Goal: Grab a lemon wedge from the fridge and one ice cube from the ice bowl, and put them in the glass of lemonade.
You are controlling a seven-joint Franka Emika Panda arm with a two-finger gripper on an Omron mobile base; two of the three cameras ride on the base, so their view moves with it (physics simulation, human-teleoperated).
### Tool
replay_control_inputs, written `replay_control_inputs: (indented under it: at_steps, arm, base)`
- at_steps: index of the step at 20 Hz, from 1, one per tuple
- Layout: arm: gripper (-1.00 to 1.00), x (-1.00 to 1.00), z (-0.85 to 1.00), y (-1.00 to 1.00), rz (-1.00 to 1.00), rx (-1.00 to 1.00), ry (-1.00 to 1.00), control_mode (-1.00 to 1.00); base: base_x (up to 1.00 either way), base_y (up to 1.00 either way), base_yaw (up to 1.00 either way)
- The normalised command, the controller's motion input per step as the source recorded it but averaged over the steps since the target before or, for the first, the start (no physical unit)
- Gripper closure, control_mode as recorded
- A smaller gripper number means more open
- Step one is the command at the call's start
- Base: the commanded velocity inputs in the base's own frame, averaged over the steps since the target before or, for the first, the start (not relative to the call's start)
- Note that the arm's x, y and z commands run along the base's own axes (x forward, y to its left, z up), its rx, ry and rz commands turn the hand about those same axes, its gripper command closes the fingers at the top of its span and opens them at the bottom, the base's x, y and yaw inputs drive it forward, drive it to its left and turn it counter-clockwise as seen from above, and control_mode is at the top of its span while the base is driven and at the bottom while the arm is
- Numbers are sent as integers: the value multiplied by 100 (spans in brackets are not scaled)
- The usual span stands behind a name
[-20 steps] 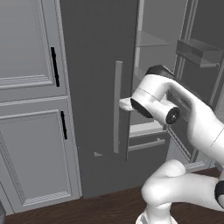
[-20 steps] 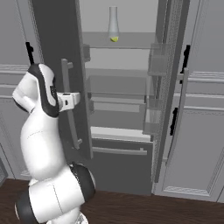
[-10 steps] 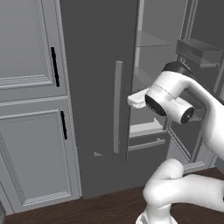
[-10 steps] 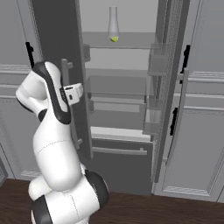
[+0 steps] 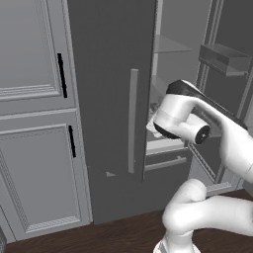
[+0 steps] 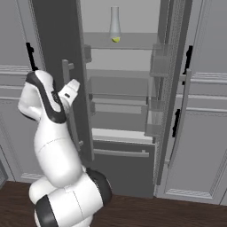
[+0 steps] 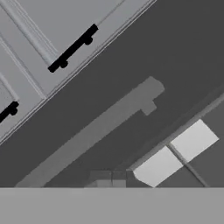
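Beside the cabinets (image 5: pixel 34 148), the fridge's (image 6: pixel 128 164) left door (image 5: pixel 104 74) stood swung wide, as it had a second before. What had changed was the arm: its wrist had swung rightward, away from the door's handle (image 5: pixel 133 118) and toward the open interior. The gripper (image 6: pixel 73 85) sat just off that handle, touching nothing, fingers pressed together and empty. That suggested the door-opening step was finished and the reach inside was beginning. Further right, near the middle of the top shelf (image 6: pixel 137 42), a flask (image 6: pixel 115 20) stood with the lemon wedge (image 6: pixel 115 39) at its foot, whether inside it or just beside I couldn't tell. The fingers would need to part first.
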Motion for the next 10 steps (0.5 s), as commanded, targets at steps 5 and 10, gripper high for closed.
replay_control_inputs:
  at_steps: [5,10]
  arm:
    - [100,-3,0,-70,-8,-100,-24,-100]
    - [100,-11,10,-89,-11,-98,-14,-100]
  base:
    - [0,0,0]
    - [0,0,0]
